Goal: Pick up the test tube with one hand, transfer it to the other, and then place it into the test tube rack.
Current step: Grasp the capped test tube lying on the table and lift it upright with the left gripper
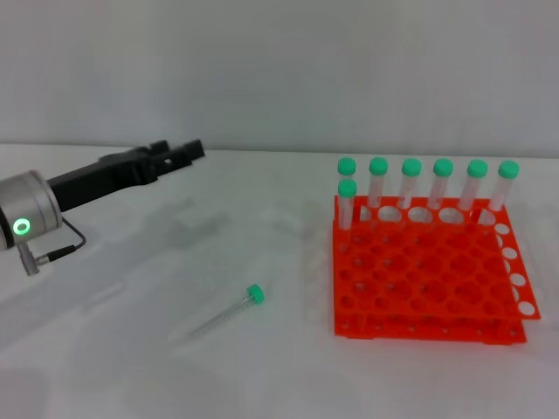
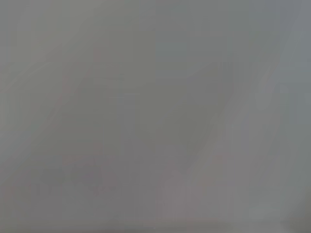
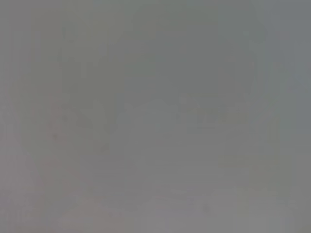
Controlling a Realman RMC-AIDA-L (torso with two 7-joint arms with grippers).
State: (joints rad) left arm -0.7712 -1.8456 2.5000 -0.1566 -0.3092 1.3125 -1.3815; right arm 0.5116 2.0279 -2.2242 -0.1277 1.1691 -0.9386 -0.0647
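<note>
The test tube lies on its side on the white table, its green cap pointing toward the orange-red test tube rack on the right. My left gripper, black on an arm with a green ring light, hangs above the table at the far left, well behind and left of the lying tube. It holds nothing that I can see. My right gripper is out of view. Both wrist views show only plain grey.
Several green-capped tubes stand upright in the rack's back row, and one more stands at its left rear. A black cable hangs under the left wrist. A pale wall runs behind the table.
</note>
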